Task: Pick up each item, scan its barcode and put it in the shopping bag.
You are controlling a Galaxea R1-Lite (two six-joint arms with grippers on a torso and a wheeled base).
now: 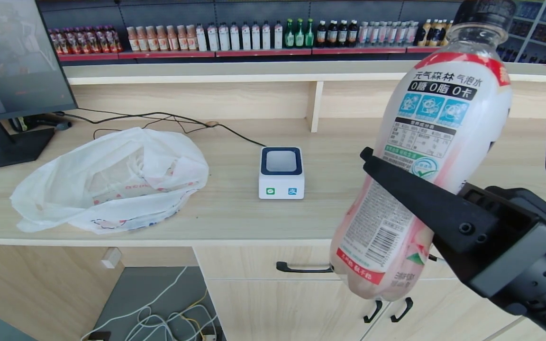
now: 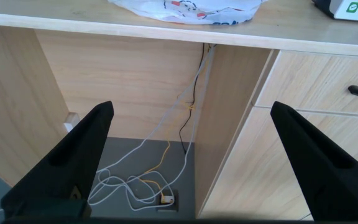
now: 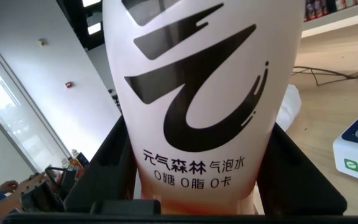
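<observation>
My right gripper (image 1: 403, 189) is shut on a pale pink drink bottle (image 1: 424, 156), held up in the air to the right of the scanner, cap tilted up and away, its barcode label facing me. In the right wrist view the bottle (image 3: 201, 106) sits squeezed between both fingers. The white barcode scanner (image 1: 281, 173) with a dark-framed window stands mid-counter. A white plastic shopping bag (image 1: 112, 180) lies open and crumpled on the counter's left. My left gripper (image 2: 191, 162) is held open in front of the counter, out of the head view, with nothing between its fingers.
A monitor (image 1: 12, 61) on a black stand fills the counter's far left, with cables (image 1: 159, 118) trailing behind the bag. Drawers with black handles (image 1: 301, 269) sit under the counter. Loose cables (image 2: 148, 180) lie on the floor in the open bay. Shelves of bottles (image 1: 254, 35) line the back.
</observation>
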